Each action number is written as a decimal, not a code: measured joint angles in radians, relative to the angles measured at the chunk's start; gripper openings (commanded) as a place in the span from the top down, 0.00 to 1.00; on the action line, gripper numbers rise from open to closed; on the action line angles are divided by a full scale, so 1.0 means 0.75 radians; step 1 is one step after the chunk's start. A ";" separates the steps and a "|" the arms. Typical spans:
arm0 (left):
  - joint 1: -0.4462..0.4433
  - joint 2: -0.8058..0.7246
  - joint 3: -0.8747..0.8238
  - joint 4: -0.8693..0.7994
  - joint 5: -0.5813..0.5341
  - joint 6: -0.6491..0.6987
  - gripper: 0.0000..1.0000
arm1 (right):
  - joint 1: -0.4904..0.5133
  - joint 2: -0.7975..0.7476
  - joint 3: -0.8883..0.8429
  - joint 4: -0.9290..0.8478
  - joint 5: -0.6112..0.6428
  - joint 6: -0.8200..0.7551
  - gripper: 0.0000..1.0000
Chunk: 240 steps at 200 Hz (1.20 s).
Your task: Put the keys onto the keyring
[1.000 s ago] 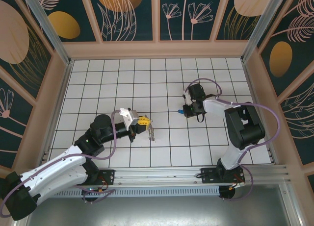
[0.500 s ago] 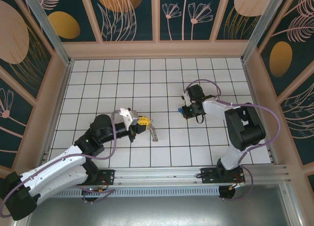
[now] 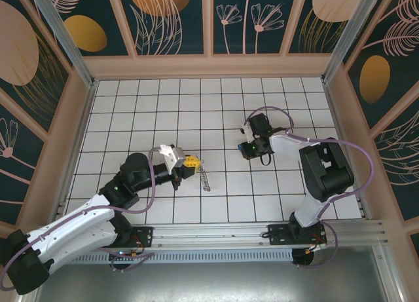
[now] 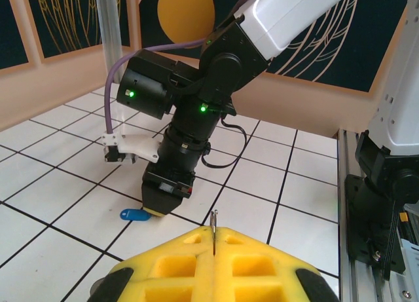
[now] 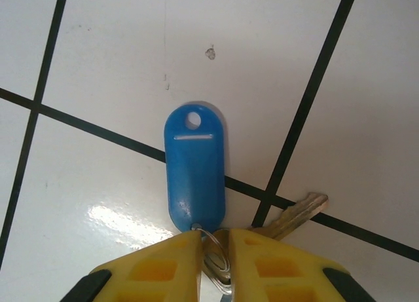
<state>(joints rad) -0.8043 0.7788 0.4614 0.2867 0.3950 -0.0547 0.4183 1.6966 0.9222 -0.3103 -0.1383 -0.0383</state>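
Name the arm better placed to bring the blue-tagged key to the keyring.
Right. The right gripper is part open around the wire loop of the blue-tagged key on the tile; the left gripper is shut on the keyring.

White-tiled table [image 3: 163, 105] ruled with black grid lines, with a blue oval tag [image 5: 194, 168] and small metal key [image 5: 298, 212] lying flat together across a line crossing.

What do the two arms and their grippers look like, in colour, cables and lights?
The left arm and right arm have white shells over black joints, with a purple cable looping along each. Small green lights glow on the right wrist. The left gripper and right gripper have yellow fingers with square hollows.
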 measured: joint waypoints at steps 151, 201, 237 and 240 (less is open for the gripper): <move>0.000 0.000 0.000 0.000 0.000 -0.001 1.00 | 0.007 -0.013 0.000 0.025 -0.026 0.014 0.85; 0.000 -0.008 0.000 0.000 0.001 -0.001 1.00 | 0.007 -0.013 -0.001 0.025 -0.022 0.015 0.86; 0.000 -0.013 0.000 -0.001 0.000 -0.002 1.00 | 0.008 -0.013 -0.002 0.025 -0.022 0.015 0.86; 0.000 -0.013 0.000 -0.001 0.001 -0.002 1.00 | 0.008 -0.013 -0.002 0.025 -0.022 0.015 0.86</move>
<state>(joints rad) -0.8043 0.7692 0.4614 0.2863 0.3954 -0.0563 0.4240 1.6867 0.9207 -0.2916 -0.1547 -0.0273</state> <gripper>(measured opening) 0.044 0.144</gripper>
